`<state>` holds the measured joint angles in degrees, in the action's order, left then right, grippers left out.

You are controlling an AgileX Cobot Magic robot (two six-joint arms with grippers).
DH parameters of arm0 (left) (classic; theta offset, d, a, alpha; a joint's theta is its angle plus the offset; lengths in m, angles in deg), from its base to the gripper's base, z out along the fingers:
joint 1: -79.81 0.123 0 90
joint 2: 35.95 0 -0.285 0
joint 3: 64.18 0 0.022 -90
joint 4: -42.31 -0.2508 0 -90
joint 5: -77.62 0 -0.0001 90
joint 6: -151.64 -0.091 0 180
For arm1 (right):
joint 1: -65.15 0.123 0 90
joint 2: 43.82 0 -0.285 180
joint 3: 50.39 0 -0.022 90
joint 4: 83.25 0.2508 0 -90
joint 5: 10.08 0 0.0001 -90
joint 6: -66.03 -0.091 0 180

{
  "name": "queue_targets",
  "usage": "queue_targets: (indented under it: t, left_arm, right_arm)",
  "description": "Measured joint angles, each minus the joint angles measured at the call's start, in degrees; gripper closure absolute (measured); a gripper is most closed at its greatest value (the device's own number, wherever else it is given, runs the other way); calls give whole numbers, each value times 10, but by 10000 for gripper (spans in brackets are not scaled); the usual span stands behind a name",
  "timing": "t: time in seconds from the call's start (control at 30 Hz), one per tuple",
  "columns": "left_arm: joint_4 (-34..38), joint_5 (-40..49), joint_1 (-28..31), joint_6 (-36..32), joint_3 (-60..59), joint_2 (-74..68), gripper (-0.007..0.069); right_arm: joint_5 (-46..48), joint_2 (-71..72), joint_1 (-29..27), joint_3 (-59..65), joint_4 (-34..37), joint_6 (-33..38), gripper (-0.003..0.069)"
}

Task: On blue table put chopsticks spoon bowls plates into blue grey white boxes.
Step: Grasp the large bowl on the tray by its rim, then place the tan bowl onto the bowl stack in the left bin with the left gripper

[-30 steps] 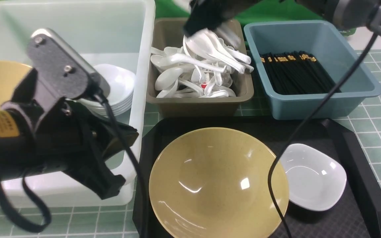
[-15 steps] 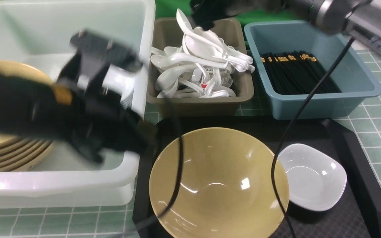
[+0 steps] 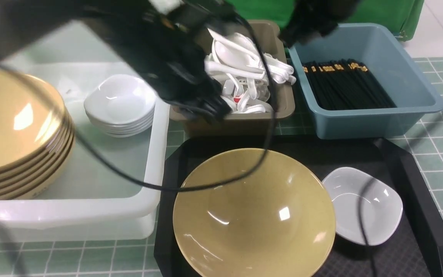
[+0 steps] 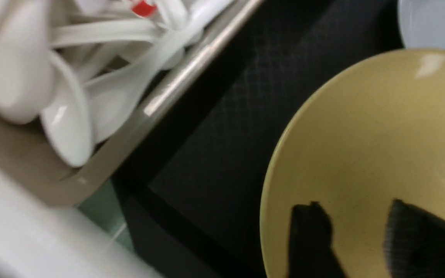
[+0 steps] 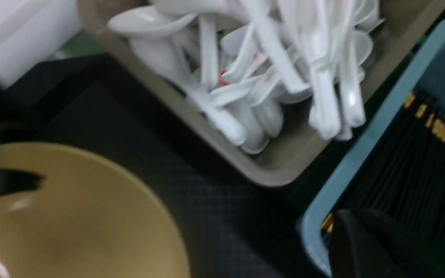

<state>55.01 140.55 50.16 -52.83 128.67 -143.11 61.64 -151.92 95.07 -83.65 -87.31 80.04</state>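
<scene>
While the left gripper (image 4: 350, 235) hangs blurred near the grey box (image 3: 231, 127) of white soup spoons (image 3: 240, 57) — its fingers parted, with nothing between them — the right gripper (image 3: 294, 32), fingers together, is beside the blue box (image 3: 371, 119) of chopsticks (image 3: 348, 84). One mustard-tan bowl (image 3: 252, 215) and one white dish (image 3: 363, 215) lie on the black tray (image 3: 402, 261).

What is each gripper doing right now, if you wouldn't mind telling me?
Left gripper: open, jaws apart, holding nothing.
Right gripper: closed, holding nothing that I can see.
</scene>
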Motion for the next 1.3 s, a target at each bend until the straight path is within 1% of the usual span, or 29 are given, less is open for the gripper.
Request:
queue_targets:
  t: [0.1,0.13,0.2,0.3,0.4,0.47,0.5,0.6,0.63,0.67,0.7,0.77,0.83,0.9,1.0,1.1,1.2,1.23,1.3]
  left_arm:
    - [-15,1,-13,-14,18,-60,201]
    - [-16,0,-14,-14,19,-63,187]
    - [-31,-16,-17,-17,22,-98,124]
    - [-43,-24,-17,-18,22,-135,88]
    - [-37,-20,-17,-18,22,-157,88]
    - [-30,-11,-17,-18,22,-170,119]
    - [-27,-7,-18,-18,22,-174,151]
    - [-25,8,-18,1,22,-180,323]
    - [-23,15,-18,12,22,-177,431]
    - [-22,25,-18,15,22,-169,497]
    - [-13,37,-18,22,22,-155,547]
    - [-12,35,-19,37,22,-123,602]
    - [-14,31,-18,47,22,-94,619]
    - [-24,24,-16,56,22,-65,619]
    - [-24,26,0,72,22,-23,619]
    - [-8,30,27,85,22,33,619]
    - [15,39,75,97,22,86,620]
    - [22,44,105,102,19,117,620]
    - [29,48,168,113,3,165,620]
  right_arm:
    - [0,70,3,82,14,7,622]
    - [1,74,3,87,14,7,622]
    - [2,119,4,144,15,9,622]
    - [2,158,4,197,15,9,622]
    - [-9,181,4,231,15,9,622]
    - [-17,187,4,243,15,9,622]
    - [-19,187,4,246,15,9,622]
    - [-22,187,4,250,15,10,622]
    - [-24,187,4,250,15,12,622]
    - [-26,187,4,250,17,14,622]
    - [-27,187,4,250,21,16,622]
    - [-31,187,12,250,22,27,622]
    - [-32,187,32,248,22,33,622]
    - [-37,187,53,241,22,41,622]
    - [-48,187,101,219,22,45,622]
    - [-61,185,142,188,22,50,620]
    - [-79,174,181,144,20,59,620]
    - [-84,165,200,117,19,64,620]
    - [-88,147,221,82,19,72,620]
